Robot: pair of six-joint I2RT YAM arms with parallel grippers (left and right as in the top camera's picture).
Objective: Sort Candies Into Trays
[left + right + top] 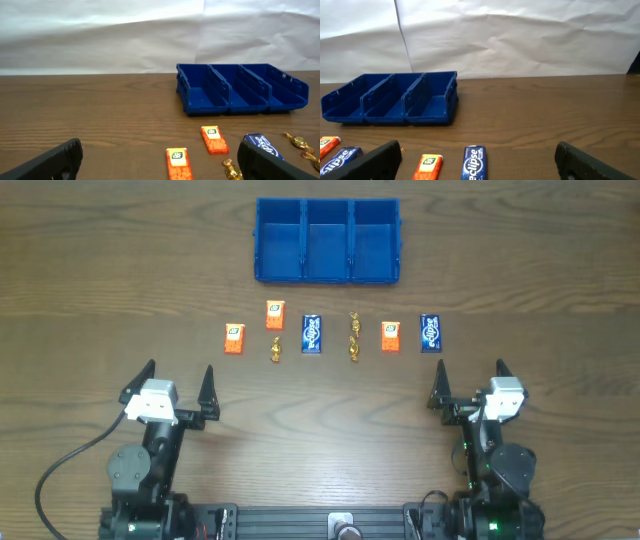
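Claws: left gripper (179, 378) fingers spread wide, nothing held; right gripper (471, 378) likewise wide apart, nothing held. Both raised, near arm bases.

Candies in loose row between grippers and blue plastic three-compartment tray (327, 276): three orange rectangular candy boxes (274, 314), two dark blue flat gum packs (312, 334), three gold-wrapped candies (353, 352).

Leftmost orange box (234, 338) just ahead of left gripper, slightly inboard. Rightmost blue pack (431, 332) just ahead of right gripper. Tray well beyond row, centred.

Brown wooden table (90, 290) extends wide either side of row and tray.
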